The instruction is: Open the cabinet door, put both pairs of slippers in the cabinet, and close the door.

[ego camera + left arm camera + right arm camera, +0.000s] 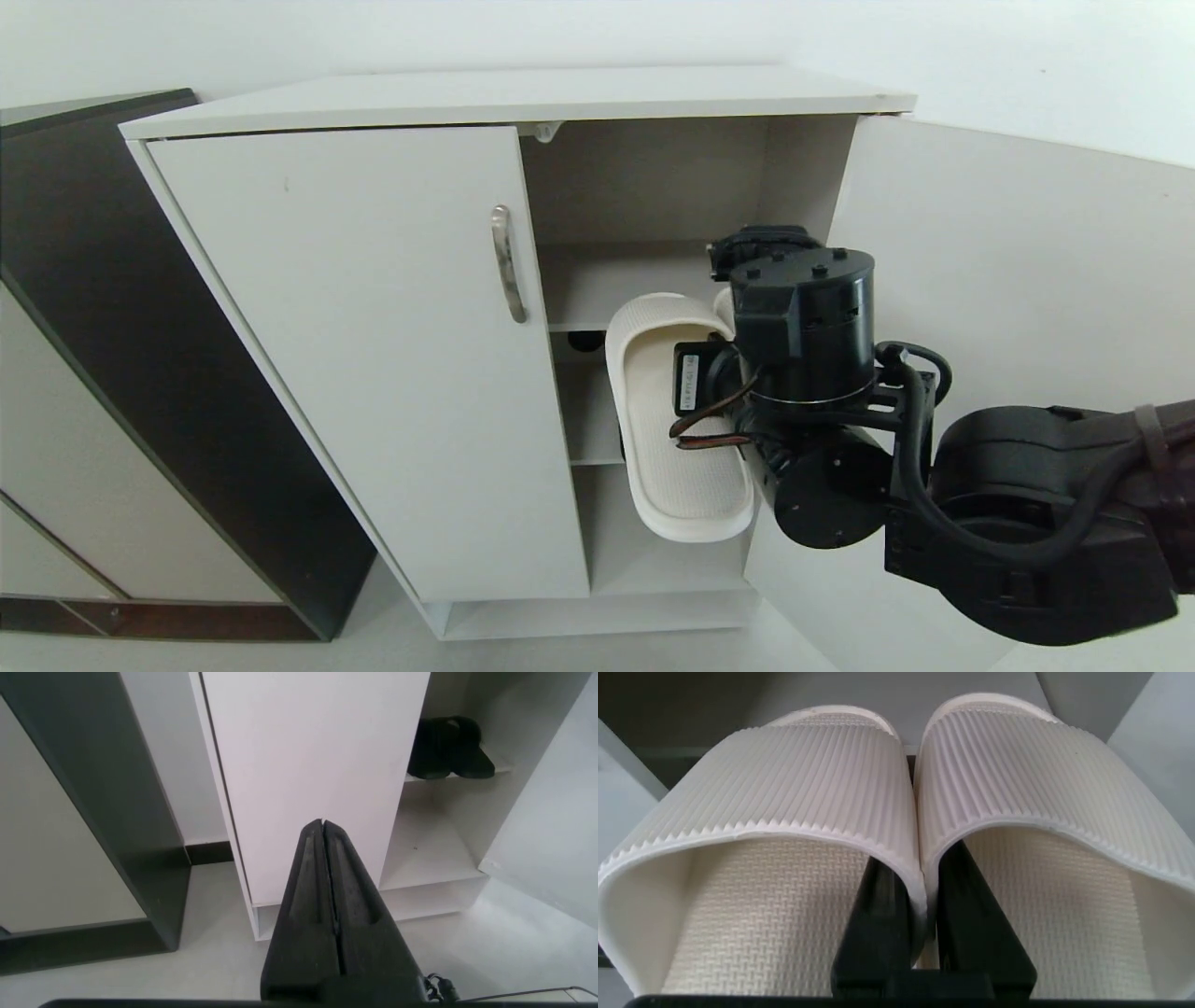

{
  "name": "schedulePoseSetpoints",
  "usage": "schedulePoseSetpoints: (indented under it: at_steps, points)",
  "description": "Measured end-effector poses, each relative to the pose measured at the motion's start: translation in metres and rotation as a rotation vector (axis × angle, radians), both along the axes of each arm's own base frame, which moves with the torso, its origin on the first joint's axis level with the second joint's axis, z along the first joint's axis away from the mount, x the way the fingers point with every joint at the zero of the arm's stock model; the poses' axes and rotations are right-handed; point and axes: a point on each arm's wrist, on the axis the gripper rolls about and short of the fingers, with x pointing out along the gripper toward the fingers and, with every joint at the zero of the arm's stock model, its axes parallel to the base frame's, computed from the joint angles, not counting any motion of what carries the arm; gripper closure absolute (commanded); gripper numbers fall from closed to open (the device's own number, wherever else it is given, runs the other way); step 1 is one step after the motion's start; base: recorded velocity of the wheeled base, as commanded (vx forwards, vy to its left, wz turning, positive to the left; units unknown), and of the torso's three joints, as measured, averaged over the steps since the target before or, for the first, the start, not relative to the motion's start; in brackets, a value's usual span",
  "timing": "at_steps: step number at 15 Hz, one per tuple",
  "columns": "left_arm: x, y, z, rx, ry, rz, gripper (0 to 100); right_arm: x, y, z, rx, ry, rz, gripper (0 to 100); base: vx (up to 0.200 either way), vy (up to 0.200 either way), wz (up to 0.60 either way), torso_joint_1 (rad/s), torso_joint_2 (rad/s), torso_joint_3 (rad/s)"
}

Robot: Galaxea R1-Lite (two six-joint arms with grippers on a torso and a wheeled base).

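Observation:
A pair of white ribbed slippers (pixel 672 439) hangs toe-up in front of the cabinet's open right half. My right gripper (pixel 920 905) is shut on the slippers' two inner walls, pinched together between its black fingers (pixel 878 933). The white cabinet (pixel 504 98) has its left door (pixel 373 373) closed and its right door (pixel 1008 308) swung wide open. A pair of black slippers (pixel 448 749) lies on an inner shelf. My left gripper (pixel 323 831) is shut on nothing, held low and back from the closed door.
A metal handle (pixel 507 264) runs down the closed door's right edge. A dark-framed panel (pixel 140 327) leans at the cabinet's left. Inner shelves (pixel 616 280) split the open half into compartments. Pale floor (pixel 373 644) lies in front.

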Motion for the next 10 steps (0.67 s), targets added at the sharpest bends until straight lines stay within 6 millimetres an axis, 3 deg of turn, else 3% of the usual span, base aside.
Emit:
schedulePoseSetpoints:
  at_steps: [7, 10]
  points:
    - [0.0, 0.0, 0.0, 0.0, 0.0, 0.0, 100, 0.0077, 0.001, -0.0095, -0.02, 0.015, -0.015, 100, 0.0, 0.0, 0.0, 0.0, 0.0, 0.0]
    - [0.0, 0.0, 0.0001, 0.0, -0.001, 0.0, 100, 0.0105, -0.0002, -0.0109, -0.024, 0.018, -0.023, 100, 0.2, 0.0, 0.0, -0.004, 0.0, -0.001]
